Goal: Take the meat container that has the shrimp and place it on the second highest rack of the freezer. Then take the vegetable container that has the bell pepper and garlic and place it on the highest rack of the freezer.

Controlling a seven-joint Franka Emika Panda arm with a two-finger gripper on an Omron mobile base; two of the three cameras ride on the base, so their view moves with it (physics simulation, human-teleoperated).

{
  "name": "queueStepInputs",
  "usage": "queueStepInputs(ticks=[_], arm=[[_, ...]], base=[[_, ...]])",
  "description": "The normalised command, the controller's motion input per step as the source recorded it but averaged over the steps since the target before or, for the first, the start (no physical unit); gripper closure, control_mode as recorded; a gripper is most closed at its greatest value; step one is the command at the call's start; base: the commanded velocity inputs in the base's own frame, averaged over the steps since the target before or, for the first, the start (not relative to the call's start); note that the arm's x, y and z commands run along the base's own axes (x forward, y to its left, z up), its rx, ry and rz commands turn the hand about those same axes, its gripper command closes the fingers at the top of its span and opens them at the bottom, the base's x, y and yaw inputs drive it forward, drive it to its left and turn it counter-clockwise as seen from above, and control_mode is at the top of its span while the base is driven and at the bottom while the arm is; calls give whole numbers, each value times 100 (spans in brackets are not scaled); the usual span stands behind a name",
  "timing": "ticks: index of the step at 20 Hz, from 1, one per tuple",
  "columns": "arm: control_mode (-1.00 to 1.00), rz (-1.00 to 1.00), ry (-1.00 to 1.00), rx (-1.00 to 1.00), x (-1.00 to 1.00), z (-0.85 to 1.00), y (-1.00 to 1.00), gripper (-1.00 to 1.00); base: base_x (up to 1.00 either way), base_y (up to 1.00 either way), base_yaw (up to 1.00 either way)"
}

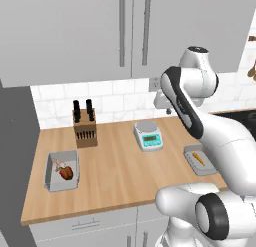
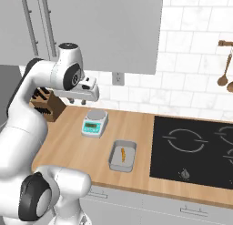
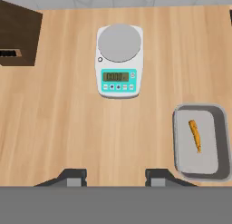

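I counted two grey trays on the counter: one [image 1: 51, 174] with a red pepper [image 1: 66, 173] and garlic [image 1: 59, 165], one [image 3: 199, 142] with a single orange shrimp [image 3: 195, 134]. I saw one kitchen scale [image 3: 118, 61], one knife block [image 1: 85, 130], one stovetop [image 2: 193, 151], and two wooden spoons [image 2: 223, 76] hanging on the wall.

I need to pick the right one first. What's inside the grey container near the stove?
The grey rectangular metal container holds one small orange shrimp lying on its bare floor. Nothing covers it; the hand hovers open beside it.
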Motion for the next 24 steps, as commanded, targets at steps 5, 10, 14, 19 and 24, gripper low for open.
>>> queueStepInputs(ticks=[5,10,14,19,24], arm=[[-100,-2,-7,5,-45,-20,-51,-100],[-100,-22,-1,17,-45,-56,-59,-100],[-100,-46,4,17,-3,-62,-56,-100],[-100,-63,28,8,0,-25,-58,-100],[-100,-49,41,21,0,-14,-86,-100]], base=[[0,0,0],[0,0,0],[0,0,0],[0,0,0],[0,0,0]])
